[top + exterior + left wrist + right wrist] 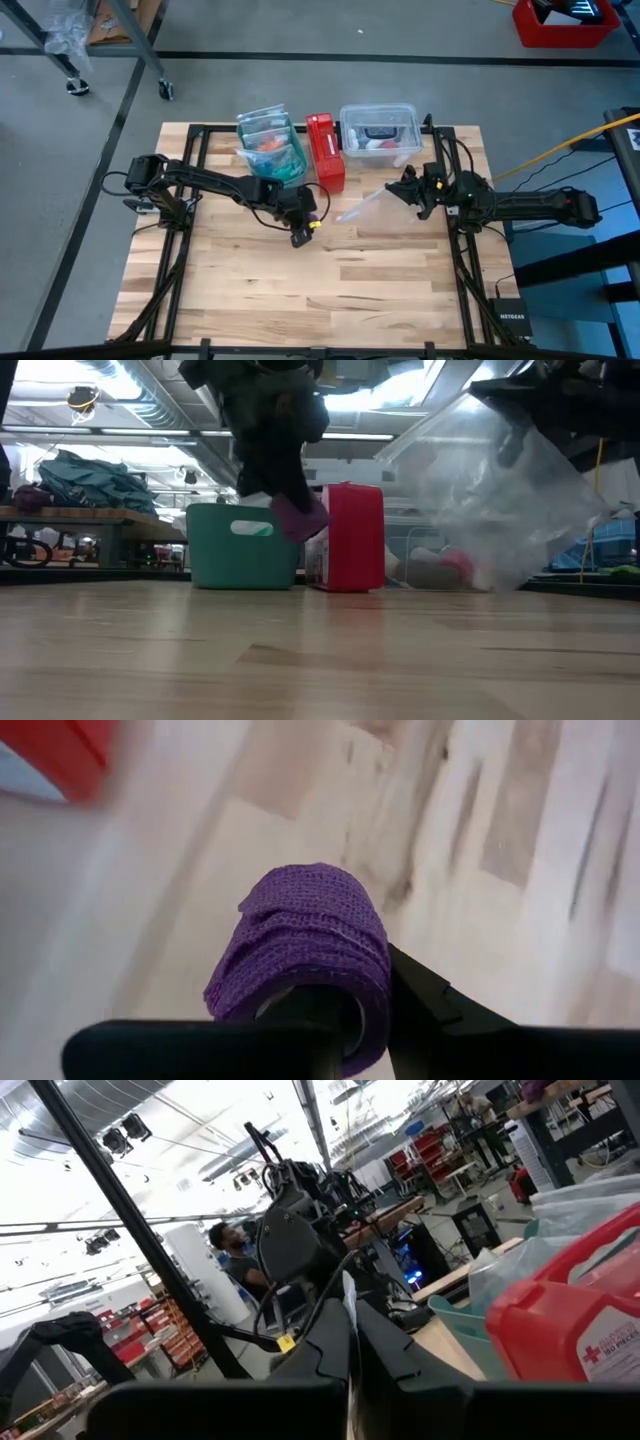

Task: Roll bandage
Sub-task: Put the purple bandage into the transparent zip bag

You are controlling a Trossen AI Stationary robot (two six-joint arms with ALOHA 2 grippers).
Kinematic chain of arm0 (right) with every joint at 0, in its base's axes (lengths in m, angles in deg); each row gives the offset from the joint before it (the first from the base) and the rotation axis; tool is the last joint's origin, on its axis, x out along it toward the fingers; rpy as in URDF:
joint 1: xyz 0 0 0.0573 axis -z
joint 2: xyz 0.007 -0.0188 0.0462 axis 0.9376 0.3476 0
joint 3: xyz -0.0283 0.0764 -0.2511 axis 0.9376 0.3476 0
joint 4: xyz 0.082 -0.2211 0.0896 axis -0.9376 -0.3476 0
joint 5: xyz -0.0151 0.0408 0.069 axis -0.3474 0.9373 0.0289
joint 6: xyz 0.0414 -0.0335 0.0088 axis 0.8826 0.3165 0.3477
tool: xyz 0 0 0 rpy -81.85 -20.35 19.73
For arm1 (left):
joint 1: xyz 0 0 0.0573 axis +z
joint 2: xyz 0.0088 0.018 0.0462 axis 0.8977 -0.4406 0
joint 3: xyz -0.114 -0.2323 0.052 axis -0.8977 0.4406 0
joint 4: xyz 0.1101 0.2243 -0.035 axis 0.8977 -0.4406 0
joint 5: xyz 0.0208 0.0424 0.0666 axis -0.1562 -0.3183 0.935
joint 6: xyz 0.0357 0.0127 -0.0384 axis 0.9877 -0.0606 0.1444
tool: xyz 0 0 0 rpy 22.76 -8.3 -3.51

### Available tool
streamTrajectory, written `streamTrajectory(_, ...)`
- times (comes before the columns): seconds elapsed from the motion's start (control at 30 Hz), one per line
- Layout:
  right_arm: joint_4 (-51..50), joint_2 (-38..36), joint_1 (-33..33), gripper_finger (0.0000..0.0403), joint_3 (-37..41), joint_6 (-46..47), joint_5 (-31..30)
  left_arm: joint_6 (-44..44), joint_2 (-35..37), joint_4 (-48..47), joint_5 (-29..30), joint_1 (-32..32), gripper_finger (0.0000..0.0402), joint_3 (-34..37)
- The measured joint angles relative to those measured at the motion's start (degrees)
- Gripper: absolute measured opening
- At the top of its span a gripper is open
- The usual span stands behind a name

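Note:
The bandage (305,940) is a purple coiled roll that sits on my left gripper (370,1005) at the table's middle; in the low view the bandage (300,518) hangs above the wood under that gripper (285,480). My left gripper (300,230) points slanting down and is shut on the roll. Near the table's right side, my right gripper (402,190) is shut on a clear plastic bag (362,207), which spreads out below it in the low view (500,500). My left gripper has one finger (320,1015) inside the roll's hollow core and the other finger (430,1005) outside, with the roll's wall (370,970) between them. The fingers slant down from the table's left. The roll is lifted clear of the table. My right gripper pinches a thin edge of the clear bag (347,1315) between its two fingers. The fingers point about level toward the table's left. The bag hangs slack from the hold toward the table's middle, clear of the wood in the low view.
Along the far edge stand a teal bin (272,160) with clear packets, a red box (325,150) and a clear lidded container (380,128). The near half of the wooden table (300,300) is bare. A person shows in the room beyond (235,1250).

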Motion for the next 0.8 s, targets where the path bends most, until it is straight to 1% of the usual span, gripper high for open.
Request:
streamTrajectory(0.07,0.0,0.5,0.0,0.0005,0.0,0.5,0.0,-0.4,0.0,-1.7,-1.5,0.0,0.0045,0.0)
streamTrajectory(0.2,0.1,1.2,0.0,0.0005,0.0,0.6,0.7,-0.4,0.0,-5.2,-1.9,-0.5,0.0048,0.0)
streamTrajectory(0.4,0.6,1.1,0.0,0.0005,0.0,0.6,0.9,-0.3,0.0,-3.3,-1.9,-1.1,0.0047,0.0)
streamTrajectory(0.5,1.5,1.1,0.0,0.0005,0.0,0.6,1.0,-0.6,0.0,-3.0,-1.9,-1.1,0.0068,0.0)
streamTrajectory(0.67,1.9,1.1,0.0,0.0005,0.0,0.6,1.0,-1.7,0.0,-2.9,-1.5,-1.1,0.0124,0.0)
streamTrajectory(0.8,1.7,1.1,0.0,0.0005,0.0,0.6,1.0,-1.9,0.0,-1.1,-1.5,-1.1,0.016,0.0)
